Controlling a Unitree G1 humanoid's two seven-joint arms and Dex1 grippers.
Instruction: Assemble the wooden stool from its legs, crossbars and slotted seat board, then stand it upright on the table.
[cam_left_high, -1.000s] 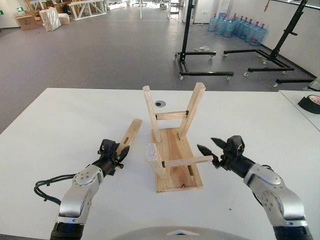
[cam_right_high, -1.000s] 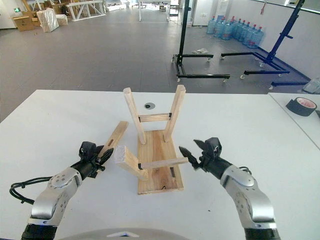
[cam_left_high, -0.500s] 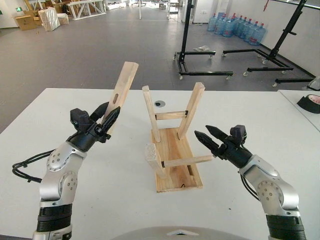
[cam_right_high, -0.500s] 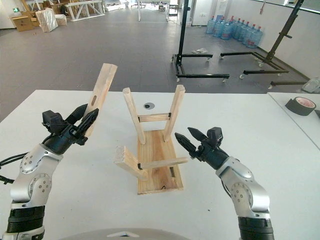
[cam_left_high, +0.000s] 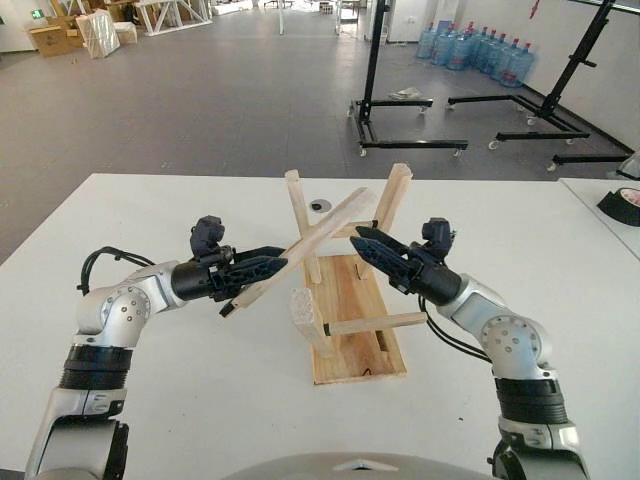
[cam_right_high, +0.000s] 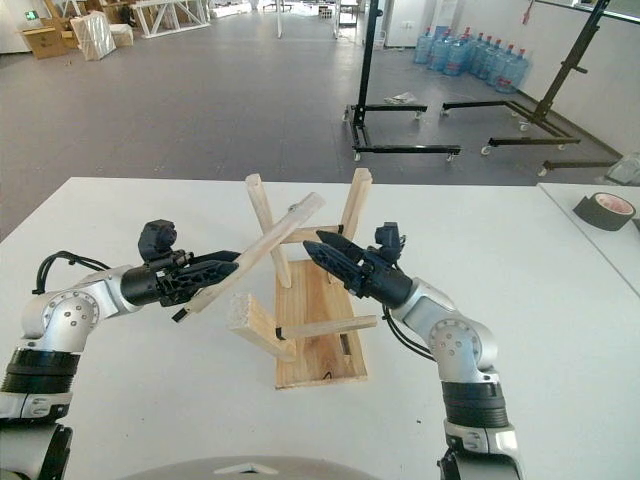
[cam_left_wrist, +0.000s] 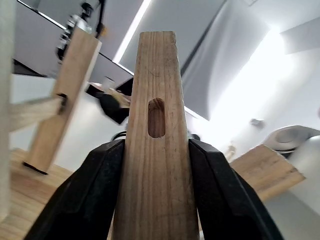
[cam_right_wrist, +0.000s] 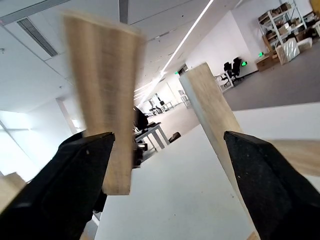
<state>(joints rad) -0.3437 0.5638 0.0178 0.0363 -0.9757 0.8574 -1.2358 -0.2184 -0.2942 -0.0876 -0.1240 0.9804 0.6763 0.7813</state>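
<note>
Left wrist view: left end effector (cam_left_wrist: 156, 149) clenched around grainy, slotted, rectangular wooden leg (cam_left_wrist: 155, 65).

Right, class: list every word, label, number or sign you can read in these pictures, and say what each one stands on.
Nothing here can be read.
Green lit sign far back in the hall: too small to read.
Labels on the blue water bottles: too small to read.
Pale wooden leg with an oval slot and slotted wooden seat board: bare wood, no print.
</note>
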